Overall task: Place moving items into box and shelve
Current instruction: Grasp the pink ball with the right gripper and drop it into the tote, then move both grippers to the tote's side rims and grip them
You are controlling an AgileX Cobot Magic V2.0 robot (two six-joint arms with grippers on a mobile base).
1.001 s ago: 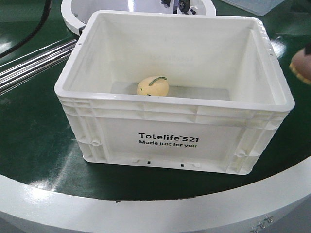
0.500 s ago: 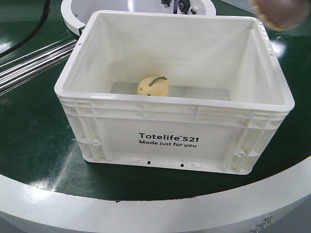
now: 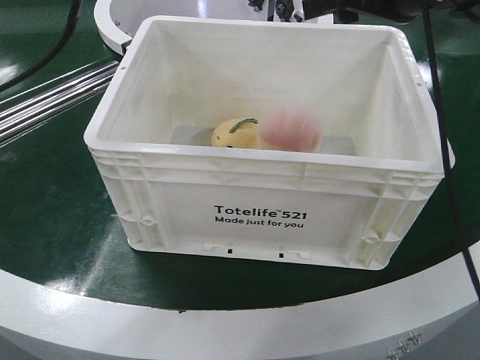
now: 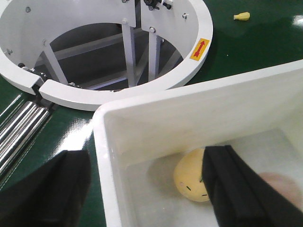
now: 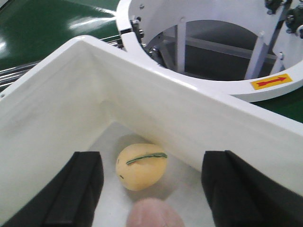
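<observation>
The white box [image 3: 262,214] stands on the green table. A pale yellow item with a green mark [image 3: 236,133] lies on its floor. A reddish-pink item [image 3: 294,129] shows as a blur right beside it, inside the box. My right gripper [image 5: 154,189] hangs open above both items, the yellow one [image 5: 141,165] and the pink one [image 5: 154,213], gripping nothing. My left gripper [image 4: 147,189] is open and is held high, clear of the box, pointing toward its left wall [image 4: 102,142] and the yellow item [image 4: 188,178]. The pink item [image 4: 279,185] is partly hidden.
A white ring-shaped frame [image 3: 112,22] stands behind the box, with metal rollers [image 3: 45,97] at the left. A black cable [image 3: 442,135] hangs across the box's right side. A small yellow object [image 4: 241,16] lies on the green surface far back.
The reddish-pink item came in from the right edge, passed over the box's far right corner and is now loose inside the box beside the yellow one. The yellow item has not moved.
</observation>
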